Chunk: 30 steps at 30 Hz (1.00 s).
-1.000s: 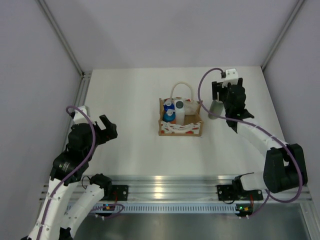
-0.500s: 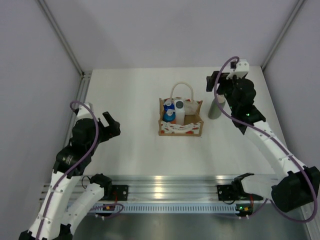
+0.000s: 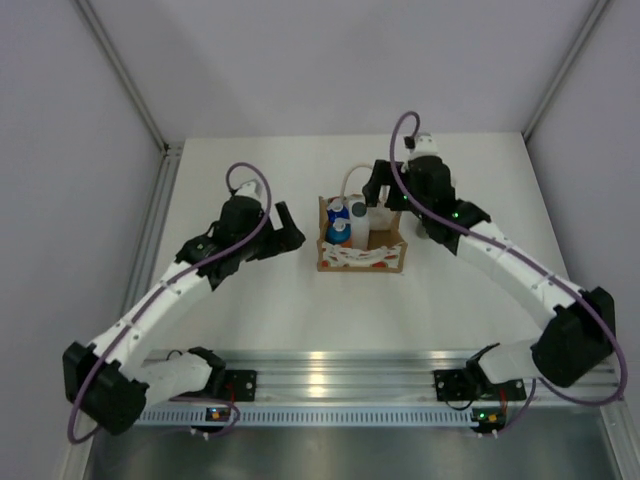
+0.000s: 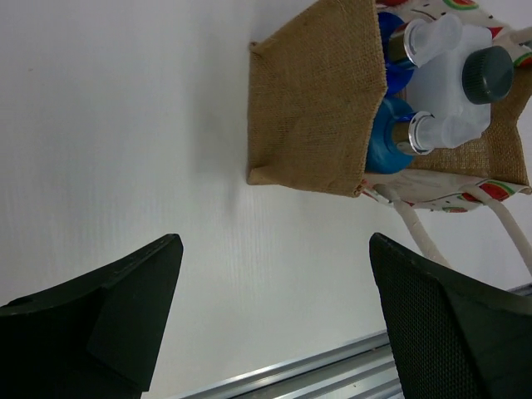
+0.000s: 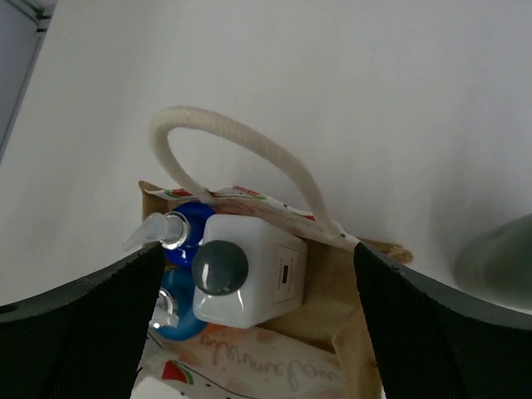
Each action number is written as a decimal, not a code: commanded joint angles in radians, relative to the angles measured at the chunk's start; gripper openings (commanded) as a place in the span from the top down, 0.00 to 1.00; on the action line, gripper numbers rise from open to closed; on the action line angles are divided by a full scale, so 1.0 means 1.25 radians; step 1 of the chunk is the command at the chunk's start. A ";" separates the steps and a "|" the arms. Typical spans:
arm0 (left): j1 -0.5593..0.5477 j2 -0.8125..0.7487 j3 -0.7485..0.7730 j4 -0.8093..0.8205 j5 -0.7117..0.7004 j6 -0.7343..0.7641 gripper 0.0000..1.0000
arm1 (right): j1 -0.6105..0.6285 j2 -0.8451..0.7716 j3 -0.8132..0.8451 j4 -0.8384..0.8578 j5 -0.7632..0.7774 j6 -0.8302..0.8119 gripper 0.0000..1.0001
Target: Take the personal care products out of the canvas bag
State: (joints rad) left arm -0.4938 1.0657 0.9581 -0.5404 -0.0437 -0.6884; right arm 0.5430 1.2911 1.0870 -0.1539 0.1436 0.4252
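Note:
The canvas bag stands mid-table with its cream loop handle up. Inside stand the translucent whitish bottle with its grey cap and two bottles with blue-and-white tops; their bodies are partly hidden. The grey-green bottle stands on the table right of the bag, mostly hidden by the right arm in the top view. My right gripper is open and empty above the bag's back edge. My left gripper is open and empty just left of the bag.
Aluminium rails run along the near table edge. Grey walls and corner posts close in the left, right and back. Bare white tabletop lies between bag and rails.
The right gripper let go of the grey-green bottle, rose and moved left over the bag. The left arm swung in from the far left up to the bag's left side.

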 commanded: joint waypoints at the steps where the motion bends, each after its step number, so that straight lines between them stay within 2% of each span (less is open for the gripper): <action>1: -0.050 0.090 0.084 0.090 -0.031 -0.008 0.02 | 0.034 0.117 0.179 -0.235 0.050 -0.044 0.10; 8: -0.073 0.249 0.132 0.094 -0.080 0.002 0.02 | 0.091 0.134 0.192 -0.257 0.099 -0.069 0.24; 13: -0.082 0.328 0.145 0.122 -0.052 0.008 0.06 | 0.101 0.189 0.218 -0.278 0.101 -0.082 0.26; 16: -0.091 0.344 0.140 0.123 -0.056 0.003 0.11 | 0.121 0.220 0.234 -0.278 0.101 -0.086 0.26; 30: -0.119 0.316 0.117 0.128 -0.069 -0.015 0.11 | 0.144 0.329 0.262 -0.277 0.177 -0.073 0.29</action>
State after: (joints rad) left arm -0.6250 1.4967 1.1027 -0.4198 -0.1287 -0.6899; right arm 0.7033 1.6737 1.3785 -0.4747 0.3180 0.3344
